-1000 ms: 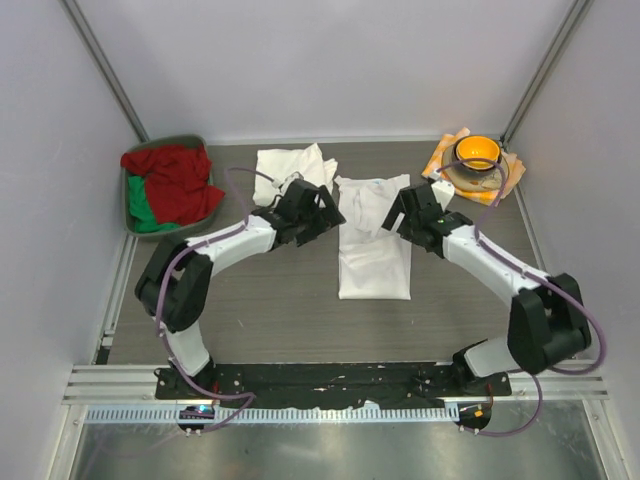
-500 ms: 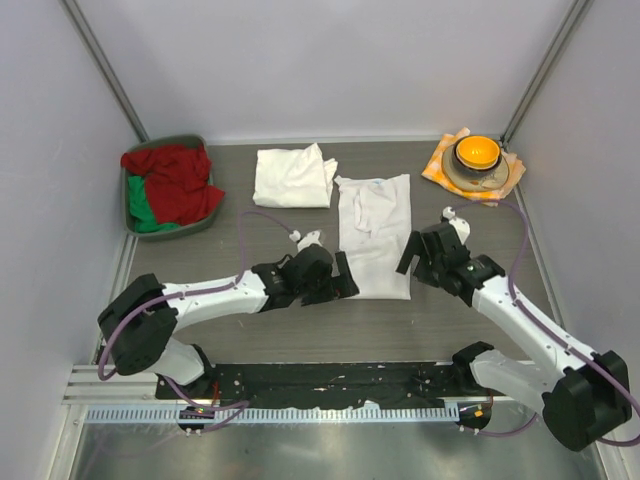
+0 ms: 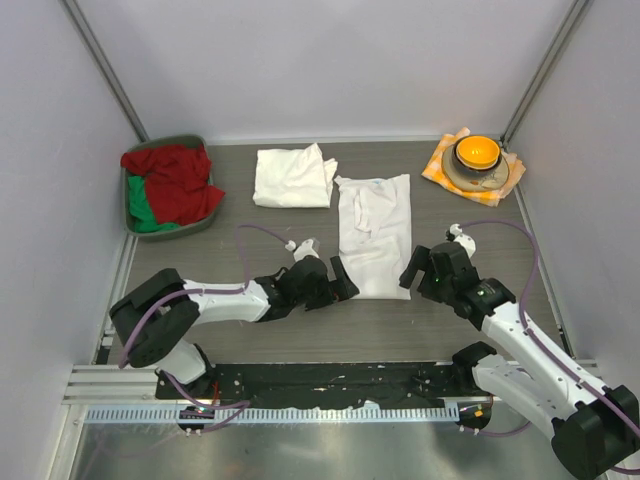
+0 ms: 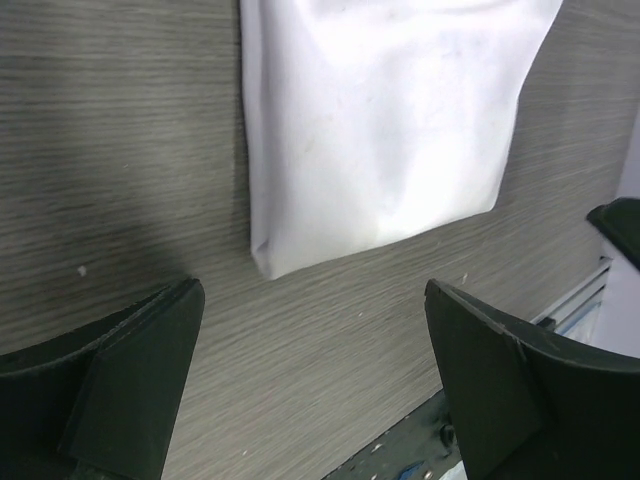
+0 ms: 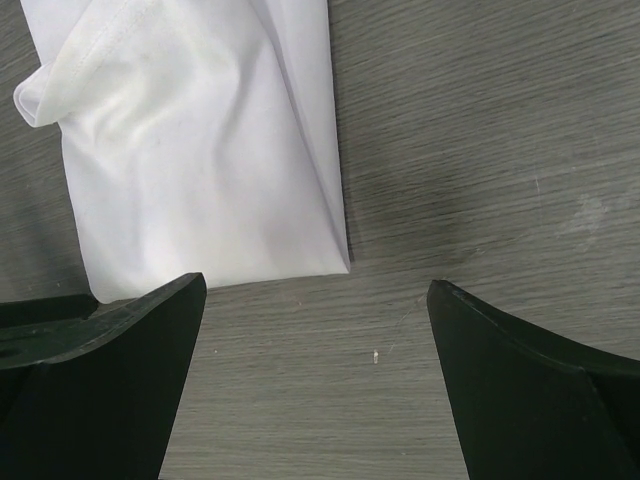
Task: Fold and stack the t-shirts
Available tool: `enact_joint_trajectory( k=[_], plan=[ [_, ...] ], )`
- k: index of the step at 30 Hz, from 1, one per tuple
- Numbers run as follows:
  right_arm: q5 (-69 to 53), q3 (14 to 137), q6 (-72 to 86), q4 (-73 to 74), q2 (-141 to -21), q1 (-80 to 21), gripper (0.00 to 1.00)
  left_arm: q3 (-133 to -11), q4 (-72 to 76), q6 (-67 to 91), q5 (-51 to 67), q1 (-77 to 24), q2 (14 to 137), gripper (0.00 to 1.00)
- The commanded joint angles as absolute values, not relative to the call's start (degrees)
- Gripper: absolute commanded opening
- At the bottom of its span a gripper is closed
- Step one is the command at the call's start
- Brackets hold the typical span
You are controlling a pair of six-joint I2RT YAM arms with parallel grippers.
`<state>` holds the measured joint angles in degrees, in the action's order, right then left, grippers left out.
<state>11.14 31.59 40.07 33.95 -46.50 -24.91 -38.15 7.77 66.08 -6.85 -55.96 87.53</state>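
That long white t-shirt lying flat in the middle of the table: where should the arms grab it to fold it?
Probably its two near hem corners, one per tool, coming in low from the near side. The t-shirt lies flat as a narrow strip, so those corners are its free edges. The left tool and right tool stand open beside them.

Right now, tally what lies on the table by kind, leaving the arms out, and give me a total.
White t-shirts: 2, one folded, one laid out long
Bin: 1
Cloths in it: 2, one red, one green
Checked cloth: 1
Bowls: 2
Plate: 1
Total: 9
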Motion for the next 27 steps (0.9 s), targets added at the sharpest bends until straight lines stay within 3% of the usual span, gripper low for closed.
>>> enact_joint_trajectory(
  k=[1,6,10,13,16,27],
  plan=[
    [10.2,31.1,41.5,31.4,-46.5,-25.0,0.99,-38.4,12.3,67.8,-7.9,-55.5,92.3,0.96],
    [10.2,30.9,41.6,30.9,-46.8,-25.0,0.99,-40.1,11.0,68.6,-8.6,-55.4,96.1,0.72],
    [10.4,30.8,41.6,30.7,-47.4,-25.0,0.98,-40.5,10.2,69.3,-8.6,-54.9,97.5,0.59],
    [10.4,30.3,41.7,30.3,-48.1,-25.0,0.98,-40.9,9.8,69.3,-8.7,-54.6,98.5,0.41],
    [9.8,29.1,42.7,29.4,-48.6,-25.0,0.95,-41.0,9.8,69.3,-8.6,-54.1,99.1,0.02],
    [9.9,24.1,45.9,25.9,-49.1,-25.0,0.85,-40.6,9.9,68.4,-7.7,-52.7,98.5,0.00]
  ],
)
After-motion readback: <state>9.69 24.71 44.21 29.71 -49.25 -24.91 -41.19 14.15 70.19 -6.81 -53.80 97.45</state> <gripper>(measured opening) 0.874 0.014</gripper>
